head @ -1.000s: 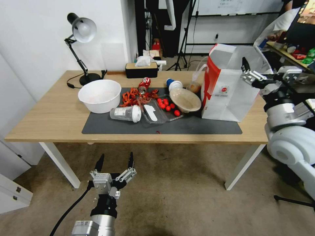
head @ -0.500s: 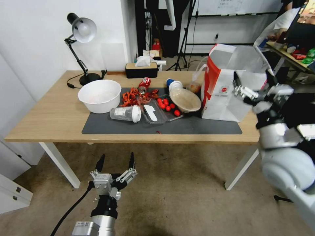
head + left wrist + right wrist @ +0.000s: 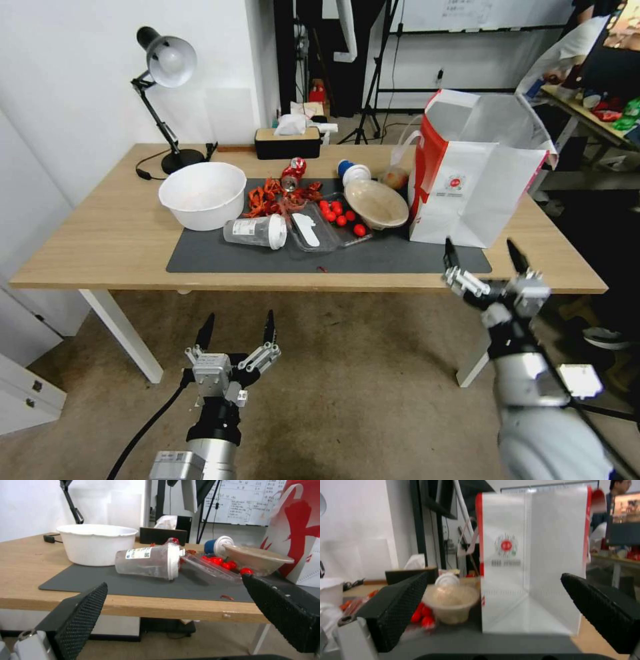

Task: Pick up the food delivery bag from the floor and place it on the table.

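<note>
Your bag (image 3: pixel 477 177) stands upright on the tabletop (image 3: pixel 100 247), at the mat's (image 3: pixel 400 257) 3 o'clock end, just beside the lidded bowl (image 3: pixel 377 203); nothing holds it. The right tool (image 3: pixel 485 261), fingers apart and empty, hangs off the front edge at the bag's 6 o'clock, facing its logo. The placing looks done, so judge the job as clearing away: draw that arm straight back and low, away from the edge and the bag's base. The left tool (image 3: pixel 235 331), also apart and empty, waits over the floor (image 3: pixel 360 373) at 7 o'clock.
</note>
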Controlling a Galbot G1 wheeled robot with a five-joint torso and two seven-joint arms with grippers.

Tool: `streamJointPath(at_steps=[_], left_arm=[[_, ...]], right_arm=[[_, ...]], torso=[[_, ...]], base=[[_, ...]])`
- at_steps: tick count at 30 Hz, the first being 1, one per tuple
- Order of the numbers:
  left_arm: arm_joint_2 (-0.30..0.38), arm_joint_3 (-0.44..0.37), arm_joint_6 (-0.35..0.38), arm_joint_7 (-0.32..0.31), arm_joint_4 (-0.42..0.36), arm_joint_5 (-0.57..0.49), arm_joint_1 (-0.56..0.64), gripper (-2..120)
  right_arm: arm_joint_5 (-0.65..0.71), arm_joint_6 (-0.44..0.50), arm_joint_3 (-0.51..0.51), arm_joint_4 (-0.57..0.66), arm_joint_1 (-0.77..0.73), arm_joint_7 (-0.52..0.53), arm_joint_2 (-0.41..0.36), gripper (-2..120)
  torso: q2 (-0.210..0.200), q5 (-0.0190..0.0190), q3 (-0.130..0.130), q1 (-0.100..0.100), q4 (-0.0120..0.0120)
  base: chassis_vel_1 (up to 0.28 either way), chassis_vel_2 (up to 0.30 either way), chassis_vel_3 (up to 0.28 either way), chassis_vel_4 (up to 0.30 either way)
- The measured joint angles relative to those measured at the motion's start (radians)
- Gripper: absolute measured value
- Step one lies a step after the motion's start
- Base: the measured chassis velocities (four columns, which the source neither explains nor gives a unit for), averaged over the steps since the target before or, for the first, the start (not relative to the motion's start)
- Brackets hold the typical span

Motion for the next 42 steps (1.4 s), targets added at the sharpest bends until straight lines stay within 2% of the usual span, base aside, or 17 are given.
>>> streamJointPath(at_steps=[6, 18, 29, 42], left_arm=[[-0.002, 0.011, 0.005, -0.003, 0.004, 0.011, -0.003, 100], [-0.008, 0.018, 0.002, -0.004, 0.017, 0.016, -0.016, 100], [0.001, 0.018, 0.002, -0.008, 0.026, 0.002, -0.038, 100], [0.02, 0.016, -0.001, -0.006, 0.02, -0.014, -0.051, 100]], right_arm=[[-0.051, 0.0, -0.025, -0.013, -0.062, -0.025, 0.058, 100], [-0.114, 0.0, -0.086, -0.054, -0.11, -0.056, 0.128, 100], [-0.176, 0.0, -0.109, -0.086, -0.107, -0.081, 0.169, 100], [-0.235, 0.0, -0.105, -0.083, -0.115, -0.102, 0.183, 100]], torso=[[0.0, 0.0001, 0.0, 0.0, 0.0001], [0.0, 0.0002, 0.0, 0.0, 0.0001], [0.0, 0.0003, 0.0, 0.0, 0.0002], [0.0, 0.0003, 0.0, 0.0, 0.0002]], base=[[0.0, 0.0, 0.0, 0.0], [0.0, 0.0, 0.0, 0.0], [0.0, 0.0, 0.0, 0.0], [0.0, 0.0, 0.0, 0.0]])
